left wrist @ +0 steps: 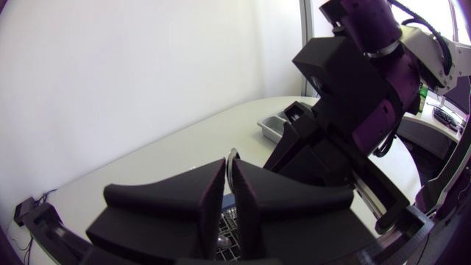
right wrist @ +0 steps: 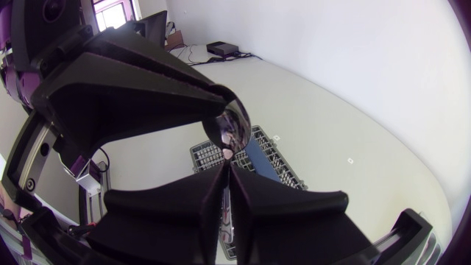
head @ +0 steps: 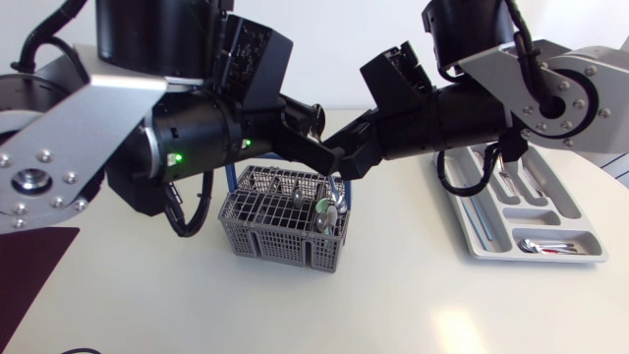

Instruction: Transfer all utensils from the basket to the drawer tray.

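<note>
Spoon (right wrist: 228,126): held in the air above the basket, at the point where both arms meet. The left fingers (left wrist: 188,202) stand narrow, with the spoon's rim edge-on in the gap between them, and they appear clamped on it. The right fingers (right wrist: 173,210) also stand narrow. The neck of the spoon runs down into their gap, so they too appear to grip it. Judgement: this is a hand-over from the left arm to the right arm.

Basket (head: 246,234): stands on the worktop (head: 393,305), directly below the fingers. Several metal utensils (head: 324,208) stand in it.

Drawer tray (head: 480,236): lies well apart from the basket, on the right arm's side. One compartment holds cutlery (head: 545,246). Further pieces are partly hidden under the right arm.

Progress: partly done. Some pieces are in the tray, one is in transit, and the basket is not yet emptied.
</note>
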